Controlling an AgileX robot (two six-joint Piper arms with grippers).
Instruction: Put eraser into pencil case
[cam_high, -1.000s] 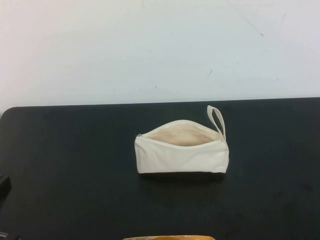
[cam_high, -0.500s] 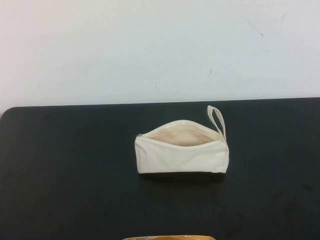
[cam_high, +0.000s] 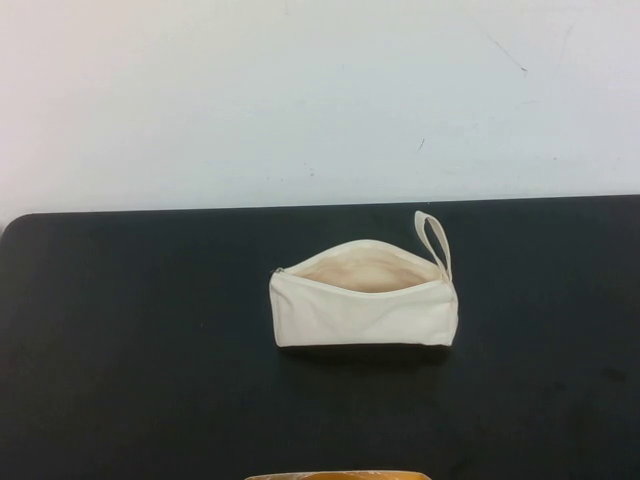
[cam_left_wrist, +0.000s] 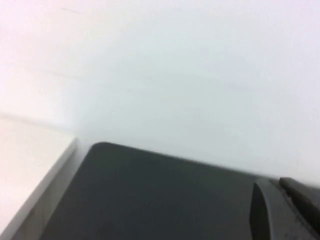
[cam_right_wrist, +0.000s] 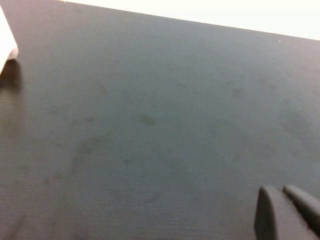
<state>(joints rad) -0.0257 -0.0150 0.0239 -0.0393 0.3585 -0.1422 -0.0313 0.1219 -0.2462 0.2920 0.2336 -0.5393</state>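
Note:
The cream-white pencil case (cam_high: 362, 312) lies in the middle of the black table (cam_high: 150, 330) in the high view. Its zip is open and the pale lining shows, with the loop strap (cam_high: 433, 240) at its right end. The eraser is not visible in any view. Neither arm shows in the high view. In the left wrist view, my left gripper (cam_left_wrist: 274, 183) is shut and empty well short of the table's far left corner. In the right wrist view, my right gripper (cam_right_wrist: 280, 190) is shut and empty over bare table, and a white corner of the pencil case (cam_right_wrist: 6, 45) shows at the edge.
A white wall (cam_high: 320, 100) stands behind the table's far edge. A yellow-orange object (cam_high: 340, 475) pokes in at the near edge of the high view. The left wrist view shows the table's rounded corner (cam_left_wrist: 97, 147) and a pale floor strip beside it.
A dark part of my left arm at the lower left edge of the high view has withdrawn out of view. The pencil case has not moved.

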